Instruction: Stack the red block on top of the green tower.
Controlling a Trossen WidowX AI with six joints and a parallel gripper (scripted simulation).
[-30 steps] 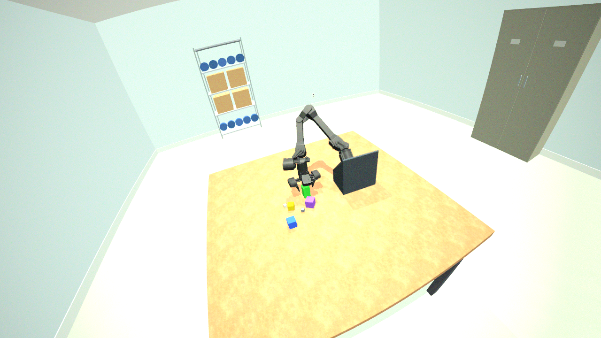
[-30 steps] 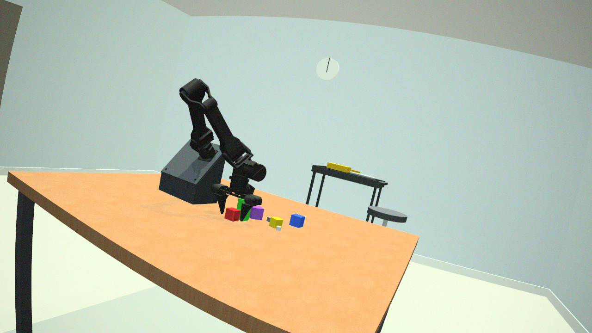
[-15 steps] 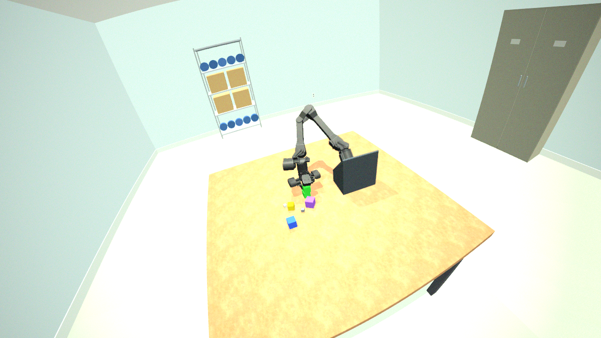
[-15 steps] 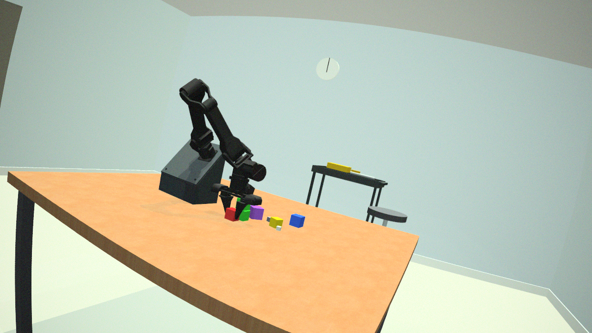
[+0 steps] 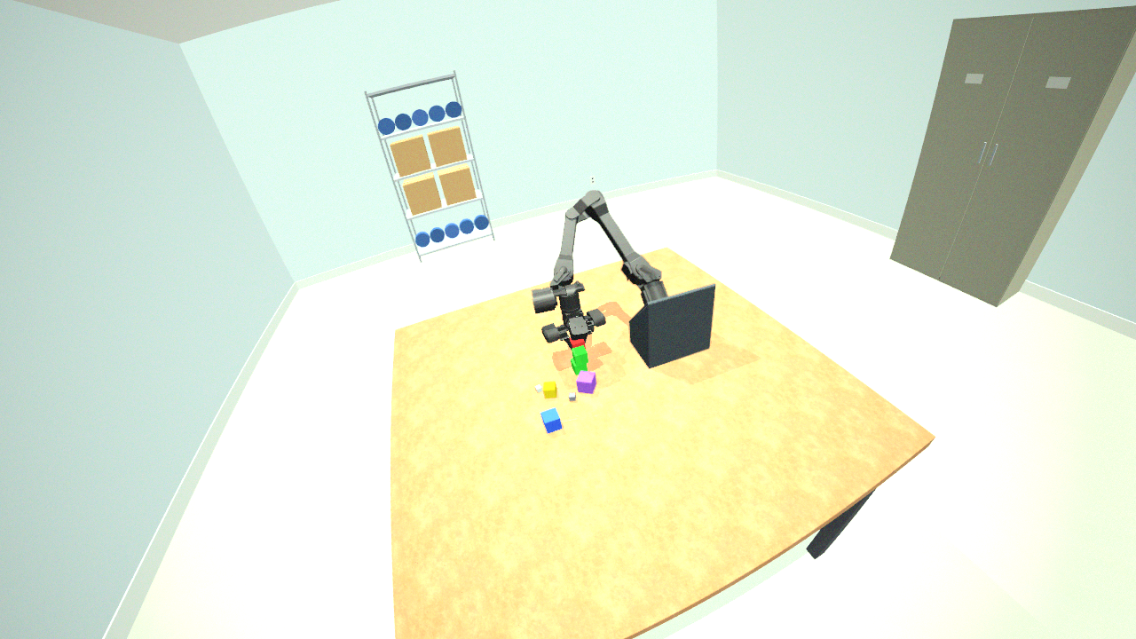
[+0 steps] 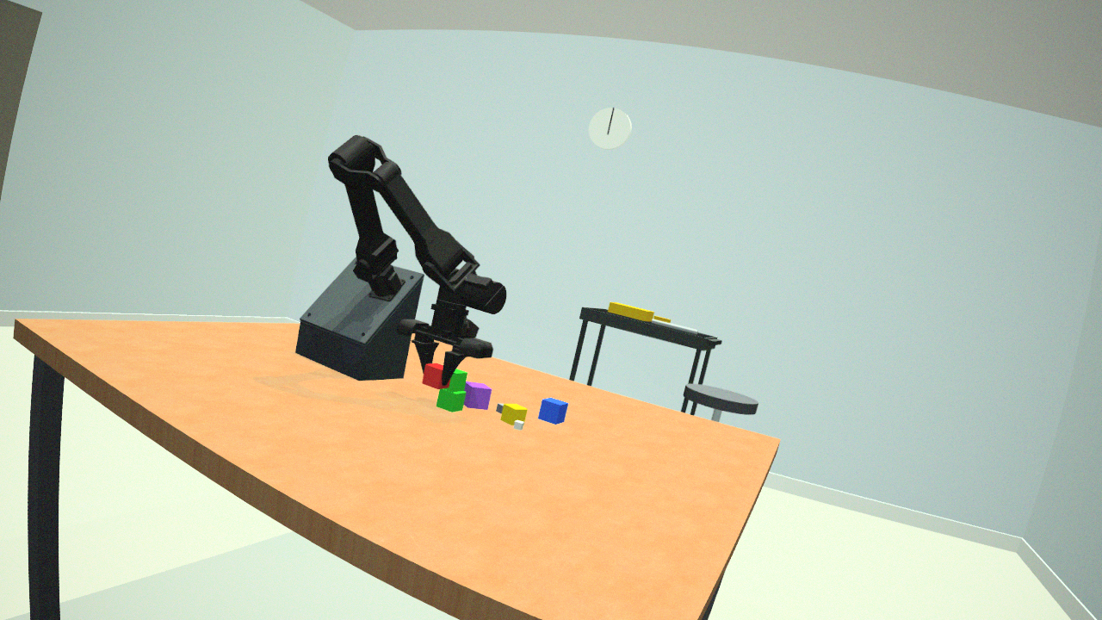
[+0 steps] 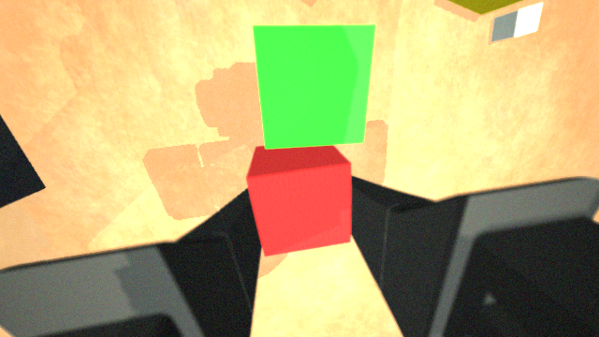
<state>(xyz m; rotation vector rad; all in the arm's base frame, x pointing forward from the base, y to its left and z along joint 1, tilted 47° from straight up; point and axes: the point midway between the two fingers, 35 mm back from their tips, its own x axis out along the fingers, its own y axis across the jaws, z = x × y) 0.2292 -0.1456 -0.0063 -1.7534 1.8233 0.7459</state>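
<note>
My gripper (image 5: 577,342) (image 6: 436,375) (image 7: 301,211) is shut on the red block (image 5: 577,342) (image 6: 433,375) (image 7: 299,201) and holds it above the table, about level with the upper part of the green tower. The green tower (image 5: 579,358) (image 6: 453,391) (image 7: 313,84) stands upright on the table, right beside the block, on the side away from the arm's base. In the wrist view the tower's top face shows just beyond the red block.
A purple cube (image 5: 586,382) (image 6: 477,394) sits close to the tower. A yellow cube (image 5: 549,389) (image 6: 513,412), a small white cube (image 6: 518,424) (image 7: 528,20) and a blue cube (image 5: 551,419) (image 6: 552,410) lie further out. The arm's dark base box (image 5: 674,326) (image 6: 355,324) stands behind.
</note>
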